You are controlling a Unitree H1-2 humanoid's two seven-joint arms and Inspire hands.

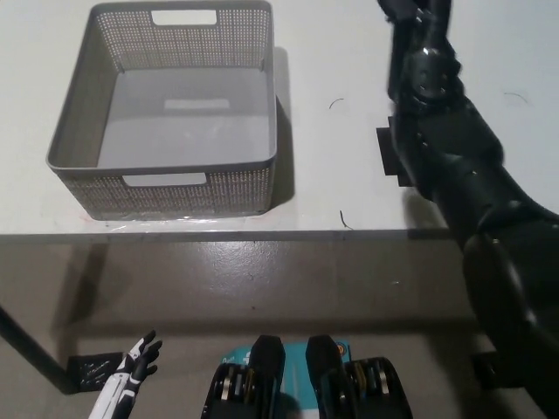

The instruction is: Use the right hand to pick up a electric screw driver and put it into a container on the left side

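- The grey perforated container (166, 179) sits on the white table (332, 52), close to the table's front edge; it is the landmark for everything below.
- Its inside shows only a bare grey floor with a pale rectangular patch; nothing lies in it. Slot handles are cut into its near and far walls.
- The black right arm (454, 166) rises over the table well to the right of the container, running from the lower right corner of the view up to the top edge.
- The right hand (410, 10) is at the very top of the view, up and to the right of the container's far right corner. It is mostly cut off by the picture edge, so I cannot tell how far its fingers are apart or whether it has hold of anything.
- The electric screwdriver cannot be made out anywhere in this view; it is not in the container and not on the visible stretch of table beside it.
- A black flat mat (390, 155) lies on the table to the right of the container, largely covered by the arm; only its left edge shows.
- Two small dark curled marks (347, 221) lie on the table between the container and the arm.
- The white left hand (138, 360) hangs low, below the table's front edge and beneath the container's left half, over the floor, its fingers spread and holding nothing.
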